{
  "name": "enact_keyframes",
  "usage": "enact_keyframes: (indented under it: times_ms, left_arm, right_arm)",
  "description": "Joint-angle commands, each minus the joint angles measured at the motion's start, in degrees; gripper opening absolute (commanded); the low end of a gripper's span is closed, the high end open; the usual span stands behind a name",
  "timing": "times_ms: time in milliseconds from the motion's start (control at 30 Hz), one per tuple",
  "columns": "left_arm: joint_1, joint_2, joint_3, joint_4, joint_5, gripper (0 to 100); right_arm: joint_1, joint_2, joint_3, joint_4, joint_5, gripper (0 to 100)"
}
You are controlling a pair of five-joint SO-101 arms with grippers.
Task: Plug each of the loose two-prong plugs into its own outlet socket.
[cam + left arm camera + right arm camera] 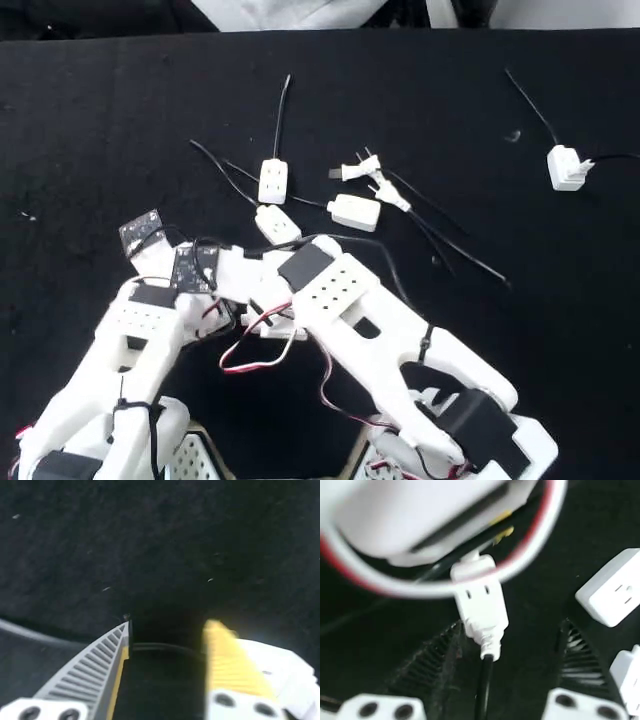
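Three white outlet sockets [273, 181] [277, 224] [354, 211] lie mid-table on the black cloth. Two loose two-prong plugs [354, 170] [390, 194] on black cords lie just right of them. A fourth socket [566, 167] at the far right has a plug in it. Both arms [140, 330] [340, 290] crowd together just in front of the sockets. My right gripper [510, 630] is open, with a white two-slot piece [480, 605] on a black cord lying loose between its fingers. My left gripper [167, 627] is open over bare cloth, a thin black cord [160, 646] crossing between its fingers.
The left arm's white body and its red and white wires [420, 587] hang close over the right gripper. Two more sockets [612, 592] [627, 672] lie beside it. Black cords [450, 245] trail across the cloth. The cloth's far edge [320, 30] meets a pale surface.
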Motion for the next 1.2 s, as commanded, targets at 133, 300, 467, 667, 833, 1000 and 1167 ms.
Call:
enact_keyframes:
  times_ms: [133, 300, 467, 667, 833, 1000, 1167]
  left_arm:
    - [-16.8, -0.1, -11.0, 9.4, -0.3, 39]
    - [-24.0, -0.1, -11.6, 9.4, -0.3, 39]
    - [-29.9, -0.1, -11.7, 9.2, -0.3, 39]
    - [-40.0, 0.4, -11.2, 3.1, 0.0, 39]
    - [-44.9, 0.4, -11.2, 0.8, 2.5, 39]
    - [-44.9, 0.4, -11.2, 0.8, 2.6, 39]
    - [-45.1, 0.4, -11.2, 0.8, 2.6, 39]
  right_arm:
    - [-0.8, -0.3, 0.6, -2.0, 3.8, 28.6]
    - [-1.0, 3.6, 2.0, -5.3, 3.9, 28.6]
    - [-1.0, 7.2, 1.7, -7.8, 3.9, 28.6]
    - [-1.0, 10.2, 2.0, -11.3, 3.9, 28.6]
    - [-1.0, 15.7, 1.7, -14.4, 5.6, 28.6]
    - [-0.6, 21.7, -2.2, -13.5, 9.0, 28.6]
    - [-0.6, 24.5, -6.4, -10.8, 9.3, 26.0]
